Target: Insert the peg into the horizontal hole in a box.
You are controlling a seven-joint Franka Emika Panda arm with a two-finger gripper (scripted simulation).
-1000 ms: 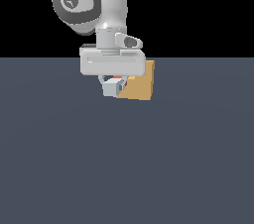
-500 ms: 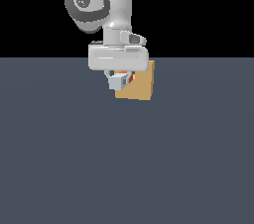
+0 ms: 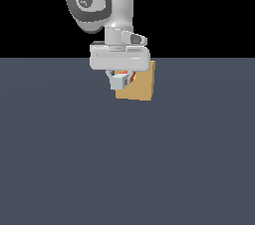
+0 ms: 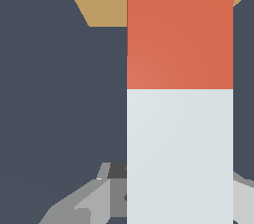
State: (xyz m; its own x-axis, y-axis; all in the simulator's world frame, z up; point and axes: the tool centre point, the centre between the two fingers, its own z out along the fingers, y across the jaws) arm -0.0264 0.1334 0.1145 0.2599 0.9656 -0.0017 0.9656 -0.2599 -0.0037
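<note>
holding the peg [image 4: 179,94] level, the claw [image 3: 121,80] is clenching around its pale end, with a grey finger showing on either side of the bar in the wrist view. the orange-red end is pointing at the box [image 3: 142,87], which is sitting on the dark counter [image 3: 124,169] just behind the claw in the exterior view. gripping the peg at the rear is leaving the front section free to slide into the box without the fingers striking its face. the orange tip is overlapping the tan box in the wrist view, so it is probably at the opening or already entering; the hole itself is being hidden by the peg and claw. the bar is lying straight toward the box, which is suiting a horizontal push. any tilt could be jamming the square bar against the edges.
</note>
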